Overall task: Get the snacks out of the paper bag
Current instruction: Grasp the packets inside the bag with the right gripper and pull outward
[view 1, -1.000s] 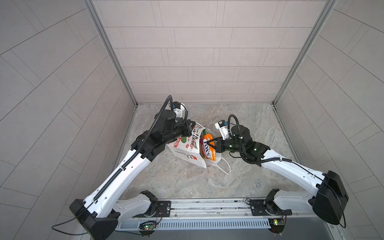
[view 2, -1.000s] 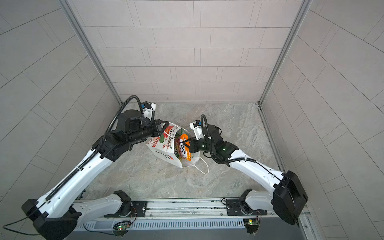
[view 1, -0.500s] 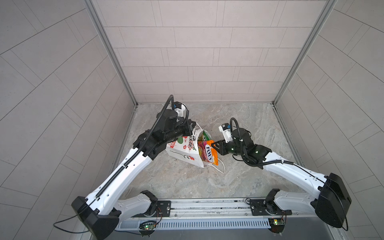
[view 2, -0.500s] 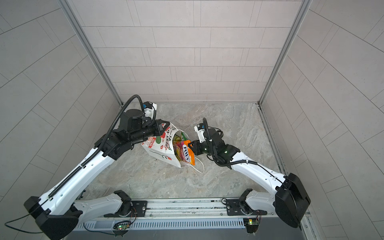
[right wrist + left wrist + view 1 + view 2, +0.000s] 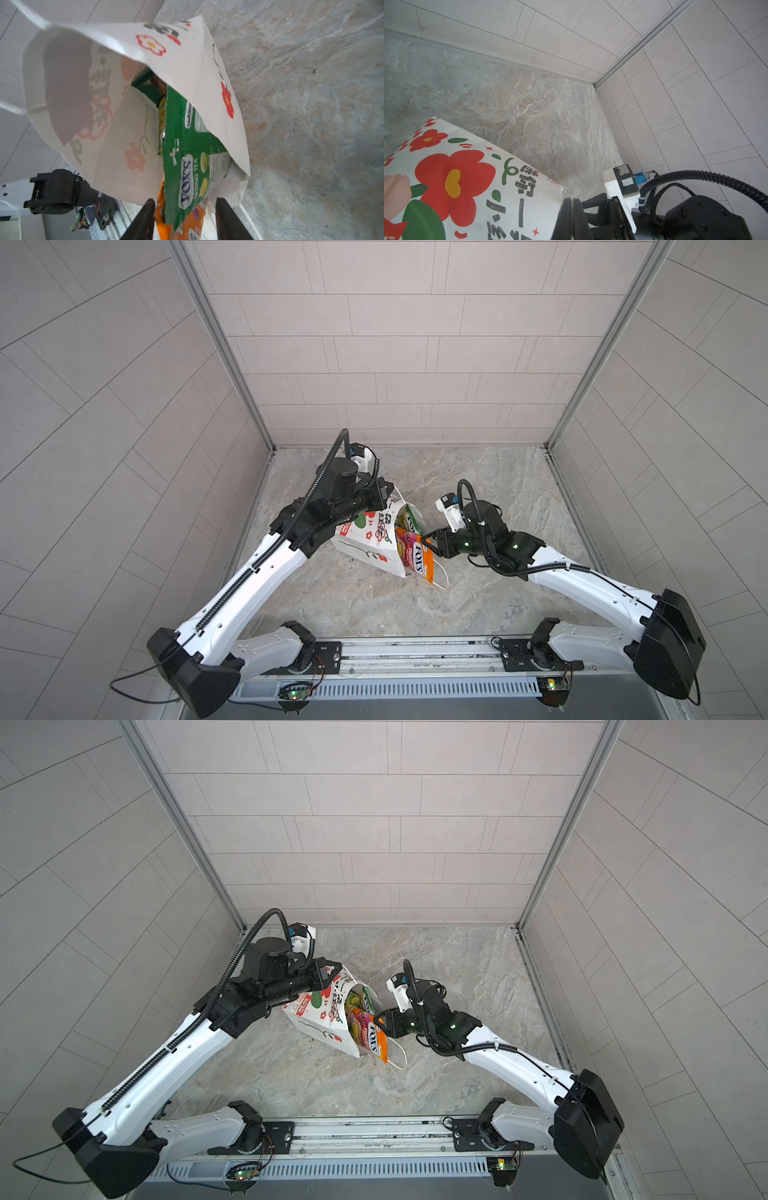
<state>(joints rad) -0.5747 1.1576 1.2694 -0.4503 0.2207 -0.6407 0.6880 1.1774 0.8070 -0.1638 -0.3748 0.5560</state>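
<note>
The white paper bag (image 5: pixel 365 543) (image 5: pixel 316 1019) with red flowers lies tilted on the table, mouth facing right. My left gripper (image 5: pixel 384 497) (image 5: pixel 572 202) is shut on the bag's upper cord handle and holds it up. An orange FOX'S packet (image 5: pixel 419 560) (image 5: pixel 187 226) and a green FOX'S packet (image 5: pixel 413 520) (image 5: pixel 187 162) stick out of the mouth. Deeper inside I see a yellow-green packet (image 5: pixel 162 116) and a dark green bag (image 5: pixel 147 87). My right gripper (image 5: pixel 428 541) (image 5: pixel 185 220) is open at the mouth, its fingers either side of the two protruding packets.
A white cord handle (image 5: pixel 442 576) loops on the marble table (image 5: pixel 478 472) below the bag's mouth. Tiled walls close in the left, back and right. The metal rail (image 5: pixel 415 655) with both arm bases runs along the front edge.
My right gripper, shut on the orange packet a second ago, drew it right and partly out of the bag, then opened. The left gripper has kept its hold on the bag.
</note>
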